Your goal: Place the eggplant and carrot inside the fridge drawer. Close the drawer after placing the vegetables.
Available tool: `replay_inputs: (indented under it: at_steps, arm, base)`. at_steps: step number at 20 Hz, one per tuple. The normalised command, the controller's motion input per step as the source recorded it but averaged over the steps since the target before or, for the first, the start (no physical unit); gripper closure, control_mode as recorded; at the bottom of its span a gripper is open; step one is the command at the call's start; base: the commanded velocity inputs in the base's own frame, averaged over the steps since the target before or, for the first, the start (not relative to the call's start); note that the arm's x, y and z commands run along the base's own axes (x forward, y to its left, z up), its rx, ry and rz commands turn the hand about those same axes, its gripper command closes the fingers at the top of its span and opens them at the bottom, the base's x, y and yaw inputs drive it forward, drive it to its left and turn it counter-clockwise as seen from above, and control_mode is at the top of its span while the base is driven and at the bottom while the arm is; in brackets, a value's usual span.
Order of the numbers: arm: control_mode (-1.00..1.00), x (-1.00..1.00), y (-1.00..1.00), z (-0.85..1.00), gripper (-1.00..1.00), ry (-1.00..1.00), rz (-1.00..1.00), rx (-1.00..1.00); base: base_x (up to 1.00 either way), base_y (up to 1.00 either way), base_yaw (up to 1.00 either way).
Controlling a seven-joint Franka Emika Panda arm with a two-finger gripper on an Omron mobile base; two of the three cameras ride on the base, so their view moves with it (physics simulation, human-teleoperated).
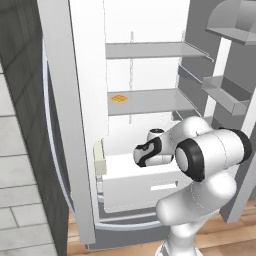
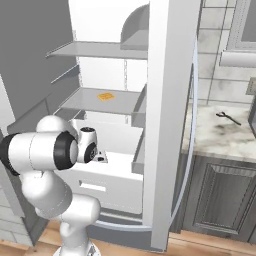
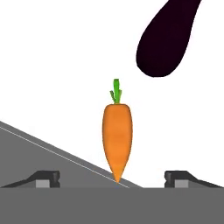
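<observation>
You're looking down into the pulled-out fridge drawer [image 1: 130, 187], and its white floor carries both vegetables. Your pincer [image 3: 113, 177] stands open, one fingertip [image 3: 46, 177] out to either side, gripping nothing. The carrot [image 3: 117, 142] lies between the tips, free of both, pointed end toward you and green stem away. Beyond it, off to the upper right of the hand view, lies the eggplant [image 3: 166, 37], apart from the carrot. Farther up, a fridge shelf [image 1: 150, 102] holds a flat orange square [image 1: 119, 98].
</observation>
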Motion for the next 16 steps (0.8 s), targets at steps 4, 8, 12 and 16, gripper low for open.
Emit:
replay_inputs:
  at_steps: [4, 8, 12, 16]
  arm:
    - [-1.00, 0.00, 0.00, 0.35, -1.00, -0.03, 0.00, 0.00]
    - [-1.00, 0.00, 0.00, 0.73, -1.00, 0.00, 0.00, 0.00]
    - [-1.00, 0.00, 0.00, 0.92, -1.00, 0.00, -0.01, 0.00]
    - [-1.00, 0.00, 0.00, 0.94, -1.00, -0.01, 0.00, 0.00]
  base:
    - [0.00, 0.00, 0.00]
    - [0.00, 0.00, 0.00]
    - [0.00, 0.00, 0.00]
    - [0.00, 0.00, 0.00]
